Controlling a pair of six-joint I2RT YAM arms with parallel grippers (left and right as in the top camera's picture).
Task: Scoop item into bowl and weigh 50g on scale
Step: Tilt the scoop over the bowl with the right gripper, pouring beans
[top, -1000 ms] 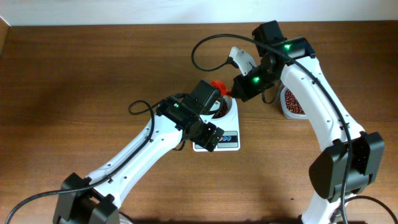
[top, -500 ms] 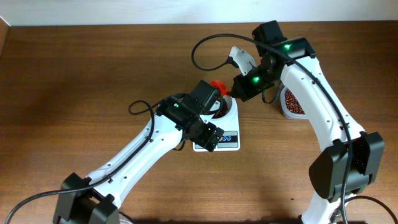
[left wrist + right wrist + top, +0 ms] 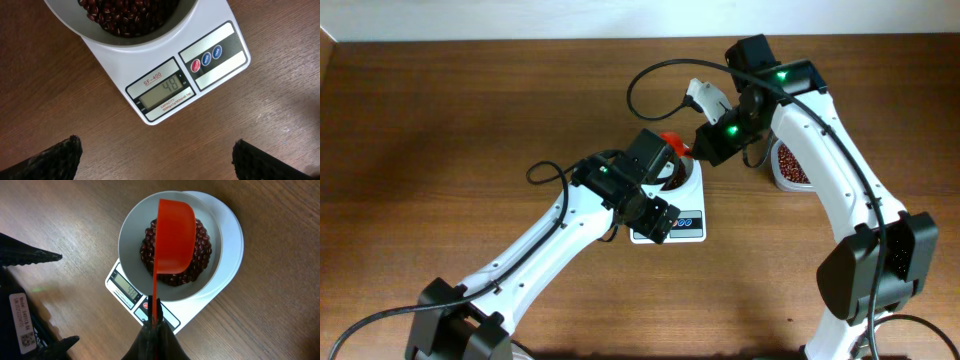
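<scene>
Nearest us, the left gripper (image 3: 157,150) hung over the table (image 3: 470,100) just in front of the scale (image 3: 220,75). Its fingers were spread wide and carried nothing, and its camera stared straight at the display (image 3: 165,94). We read forty-something there, probably 48, though the last digit was too faint to swear to. Beside it sat the round buttons (image 3: 206,56). So we were close, a couple of grams short by our reckoning!

A step farther, the bowl (image 3: 129,235) stood on the scale, around the middle of the tabletop and a little toward the far edge. The beans (image 3: 202,255) lay heaped dark in its bottom. Over it hovered the scoop (image 3: 175,230), its thin handle pinched tight in the right gripper (image 3: 156,332). We saw no beans on the orange face turned to us, so we couldn't say whether any were left in it.

Here was how we judged it should go. Top up with a very small load and tilt slowly so the beans dropped a few at a time. Pause for the number to settle. Keep the scoop clear of the bowl's rim, since any touch would falsify the reading.

Farthest off, toward the right edge, the tub (image 3: 790,165) held plenty more beans.
</scene>
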